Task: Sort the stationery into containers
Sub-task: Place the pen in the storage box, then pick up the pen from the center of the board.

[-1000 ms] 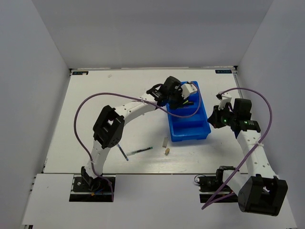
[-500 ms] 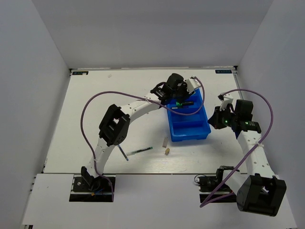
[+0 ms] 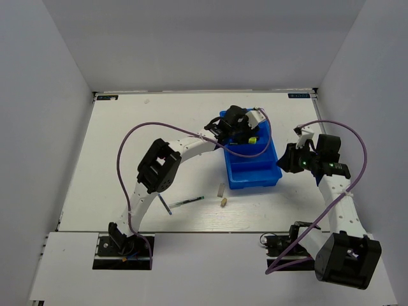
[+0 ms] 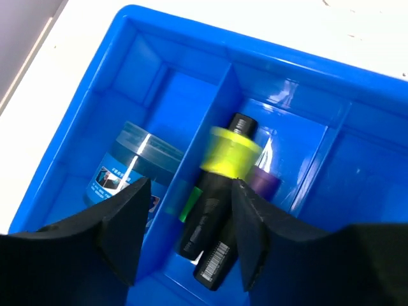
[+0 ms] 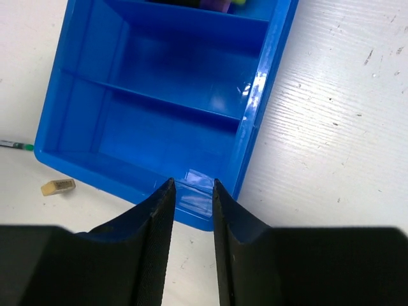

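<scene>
left pincer (image 4: 188, 236) is held wide open, nothing gripped | tray (image 5: 258, 95) rim is free of right pincer (image 5: 190, 191) | yellow highlighter (image 4: 234, 152) could get hung up on the divider (image 4: 217, 108) if nudged

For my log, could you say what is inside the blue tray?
In the blue tray, highlighters with yellow, purple and green ends share one compartment; a blue pack lies in the next. The other two look bare. The left gripper partly covers them.

Looks past the spread left pincer (image 4: 189, 191) into the blue tray (image 4: 115, 76): blurred yellow-ended highlighter (image 4: 228, 153) with 2 others in 1 compartment, blue pack (image 4: 131, 167) next door.
</scene>
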Available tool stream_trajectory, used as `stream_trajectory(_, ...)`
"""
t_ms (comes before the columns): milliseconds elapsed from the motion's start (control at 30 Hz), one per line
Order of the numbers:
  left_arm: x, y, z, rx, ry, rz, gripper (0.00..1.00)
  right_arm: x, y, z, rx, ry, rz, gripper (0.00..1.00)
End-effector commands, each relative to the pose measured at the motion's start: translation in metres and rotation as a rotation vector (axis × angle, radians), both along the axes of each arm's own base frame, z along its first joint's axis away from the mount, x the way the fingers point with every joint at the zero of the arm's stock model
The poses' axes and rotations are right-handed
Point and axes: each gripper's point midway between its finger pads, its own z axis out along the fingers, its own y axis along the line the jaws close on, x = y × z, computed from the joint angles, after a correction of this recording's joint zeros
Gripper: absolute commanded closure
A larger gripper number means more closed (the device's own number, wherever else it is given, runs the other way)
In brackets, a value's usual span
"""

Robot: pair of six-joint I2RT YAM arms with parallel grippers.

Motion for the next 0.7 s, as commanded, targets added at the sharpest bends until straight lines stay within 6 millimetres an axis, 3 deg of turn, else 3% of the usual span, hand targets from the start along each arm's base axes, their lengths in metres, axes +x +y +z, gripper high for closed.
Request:
stream_trajectory(0, 0.007, 0.002, 0.047, -0.079, -0.062, 0.037, 0.32, 0.002, 0.003, 0.01, 0.027, -0.046, 0.02, 0.66)
stream_trajectory(67, 0.007, 0.002, 0.056, -0.093, -0.067, 0.041, 0.24, 0.001, 0.004, 0.012, 0.038, -0.054, 0.024, 0.65)
stream_trajectory(167, 0.003, 0.002, 0.088, -0.131, -0.091, 0.048, 0.27, -0.002, 0.006, 0.014, 0.046, -0.07, 0.059, 0.65)
stream_trajectory(200, -0.001, 0.004, 0.106, -0.162, -0.1, 0.053, 0.34, -0.006, 0.013, 0.017, 0.069, -0.079, 0.097, 0.7)
stream_trajectory(233, -0.009, 0.002, 0.111, -0.166, -0.1, 0.046, 0.45, -0.008, 0.016, 0.018, 0.079, -0.085, 0.122, 0.78)
stream_trajectory(267, -0.016, 0.008, 0.128, -0.182, -0.107, 0.048, 0.69, -0.02, 0.033, 0.026, 0.161, -0.092, 0.218, 0.89)
stream_trajectory(300, -0.024, 0.022, 0.142, -0.186, -0.087, 0.106, 0.81, -0.024, 0.038, 0.027, 0.143, -0.133, 0.302, 1.0)
stream_trajectory(333, -0.034, 0.034, 0.17, -0.214, -0.097, 0.135, 0.92, -0.029, 0.045, 0.029, 0.16, -0.152, 0.366, 1.0)
stream_trajectory(367, -0.041, 0.043, 0.165, -0.225, -0.036, 0.183, 0.99, -0.056, 0.065, 0.038, 0.269, -0.158, 0.514, 1.0)
stream_trajectory(400, -0.058, 0.062, 0.145, -0.138, 0.064, 0.215, 0.99, -0.059, 0.068, 0.037, 0.245, -0.227, 0.6, 1.0)
stream_trajectory(433, -0.073, 0.083, 0.184, -0.235, 0.104, 0.29, 0.99, -0.058, 0.07, 0.045, 0.202, -0.321, 0.679, 0.96)
stream_trajectory(467, -0.083, 0.102, 0.157, -0.193, 0.18, 0.359, 0.99, -0.074, 0.08, 0.043, 0.239, -0.269, 0.73, 0.9)
stream_trajectory(500, -0.102, 0.125, 0.132, -0.099, 0.258, 0.408, 0.89, -0.07, 0.081, 0.046, 0.197, -0.304, 0.766, 0.84)
stream_trajectory(533, -0.121, 0.15, 0.168, -0.215, 0.281, 0.474, 0.68, -0.063, 0.081, 0.046, 0.16, -0.307, 0.791, 0.79)
stream_trajectory(567, -0.134, 0.194, 0.11, -0.073, 0.322, 0.614, 0.47, -0.073, 0.097, 0.051, 0.157, -0.29, 0.877, 0.71)
stream_trajectory(600, -0.155, 0.222, 0.138, -0.201, 0.343, 0.711, 0.32, -0.068, 0.1, 0.049, 0.128, -0.276, 0.902, 0.64)
stream_trajectory(633, -0.168, 0.248, 0.107, -0.145, 0.36, 0.788, 0.3, -0.073, 0.108, 0.046, 0.097, -0.255, 0.951, 0.62)
stream_trajectory(667, -0.178, 0.285, 0.113, -0.186, 0.348, 0.892, 0.29, -0.068, 0.115, 0.05, 0.068, -0.281, 0.981, 0.59)
